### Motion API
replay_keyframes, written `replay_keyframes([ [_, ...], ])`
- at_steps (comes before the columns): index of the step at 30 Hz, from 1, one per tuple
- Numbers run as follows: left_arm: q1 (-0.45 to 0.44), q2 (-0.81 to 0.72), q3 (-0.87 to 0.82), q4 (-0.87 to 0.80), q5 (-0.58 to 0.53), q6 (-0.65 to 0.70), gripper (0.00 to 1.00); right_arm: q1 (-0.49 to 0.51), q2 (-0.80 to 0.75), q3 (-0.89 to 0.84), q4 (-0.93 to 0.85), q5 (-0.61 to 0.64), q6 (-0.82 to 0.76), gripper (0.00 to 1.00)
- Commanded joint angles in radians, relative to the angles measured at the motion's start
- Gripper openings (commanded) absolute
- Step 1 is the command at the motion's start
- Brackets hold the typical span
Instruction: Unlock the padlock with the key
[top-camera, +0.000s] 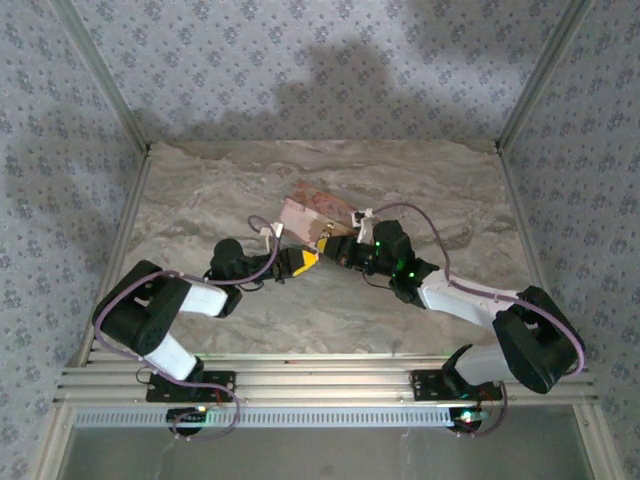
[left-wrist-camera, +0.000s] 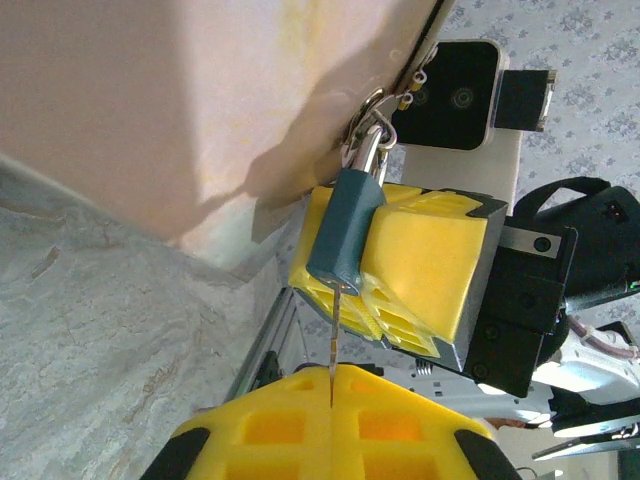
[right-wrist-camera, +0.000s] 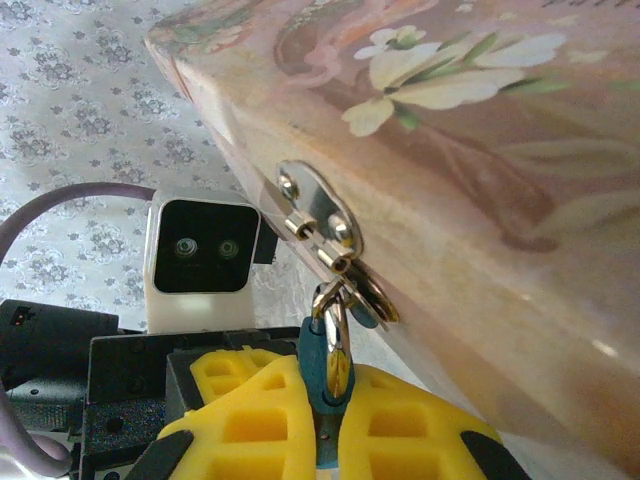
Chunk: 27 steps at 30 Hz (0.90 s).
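The padlock is a small blue body whose metal loop hangs through the hasp of the pink box. My right gripper is shut on the padlock, its yellow fingers pressing on both sides. The key, a thin metal sliver, runs from the padlock's underside into my left gripper, which is shut on it. In the top view both grippers meet tip to tip, left gripper and right gripper, at the box's near edge.
The pink flower-printed box lies mid-table on the marbled top, with its hasp facing the arms. Patterned walls close in the back and sides. The left wrist's camera housing sits just behind the padlock.
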Motion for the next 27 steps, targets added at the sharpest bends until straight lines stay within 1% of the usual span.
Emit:
replay_keyframes([
  [1, 0.007, -0.022, 0.090, 0.084, -0.041, 0.015, 0.00, 0.079, -0.027, 0.037, 0.084, -0.287, -0.037, 0.00],
  [4, 0.011, -0.012, 0.089, 0.085, -0.046, 0.026, 0.00, 0.079, -0.033, 0.044, 0.093, -0.305, -0.029, 0.00],
  [8, 0.037, -0.019, 0.082, 0.077, -0.037, 0.036, 0.00, 0.081, -0.056, 0.063, 0.017, -0.318, -0.070, 0.00],
  [13, 0.050, -0.041, 0.089, 0.002, -0.024, 0.078, 0.00, 0.083, -0.064, 0.070, -0.026, -0.343, -0.100, 0.00],
  [18, 0.072, -0.028, 0.101, 0.064, -0.008, 0.016, 0.00, 0.100, -0.055, 0.095, -0.117, -0.341, -0.173, 0.00],
  [24, 0.065, -0.036, 0.111, 0.034, -0.022, 0.034, 0.00, 0.105, -0.017, 0.096, -0.070, -0.347, -0.163, 0.00],
  [27, 0.040, -0.039, 0.117, 0.025, -0.053, 0.057, 0.00, 0.105, -0.007, 0.097, -0.064, -0.309, -0.134, 0.00],
])
